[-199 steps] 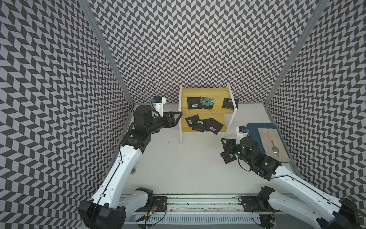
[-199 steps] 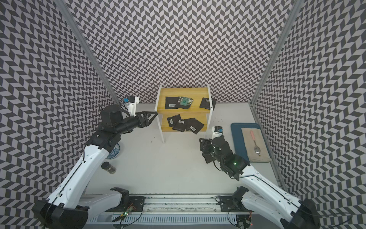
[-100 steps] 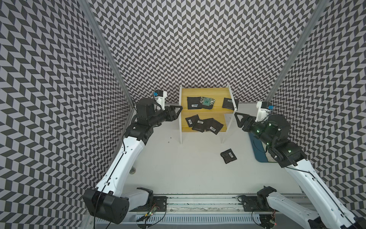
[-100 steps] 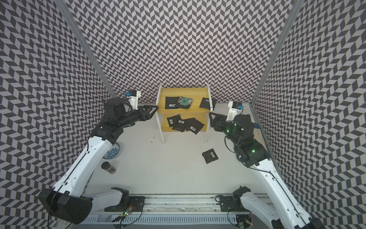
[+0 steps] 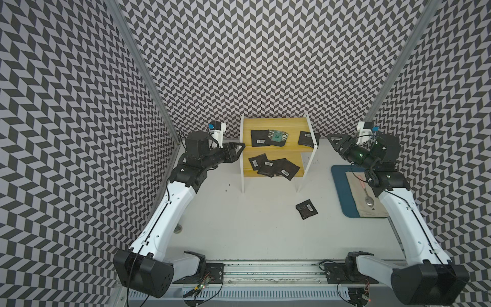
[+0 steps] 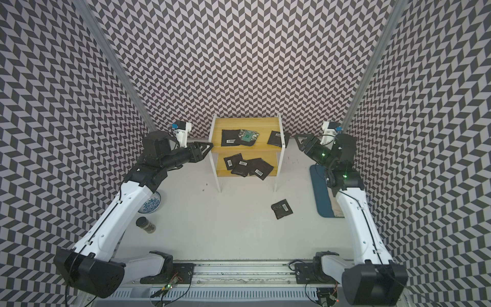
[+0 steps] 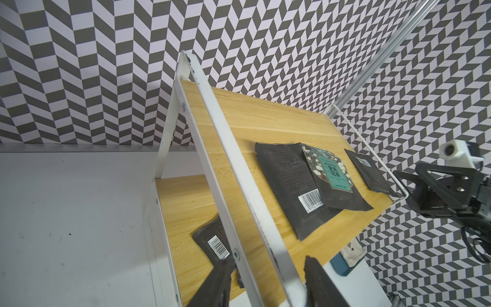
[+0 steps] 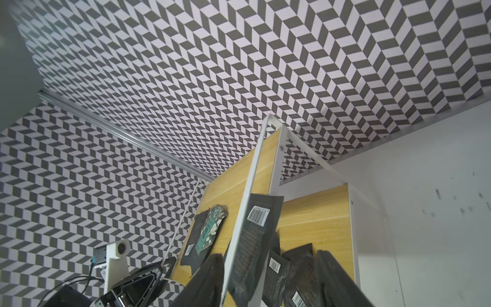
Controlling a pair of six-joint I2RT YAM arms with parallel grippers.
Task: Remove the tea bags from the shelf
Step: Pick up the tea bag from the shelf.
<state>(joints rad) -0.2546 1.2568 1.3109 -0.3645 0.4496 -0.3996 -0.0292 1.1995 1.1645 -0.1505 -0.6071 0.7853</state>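
Tea bags [image 5: 268, 167]: white barcode stickers, one teal face with Chinese text. Most on shelf [image 5: 273, 125] boards, one down on the table [image 5: 239, 228]. Left gripper [image 5: 241, 148] and right gripper [image 5: 332, 142] flank the top board's ends, both spread, empty.

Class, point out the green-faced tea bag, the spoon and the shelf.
green-faced tea bag [image 5: 278, 136], in a top view, patterned face
spoon [image 5: 369, 201], in a top view, bowl
shelf [image 5: 265, 123], in a top view, upper board

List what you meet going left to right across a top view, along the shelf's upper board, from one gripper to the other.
left gripper → black barcoded tea bag → green-patterned tea bag → tea bag at the right edge → right gripper
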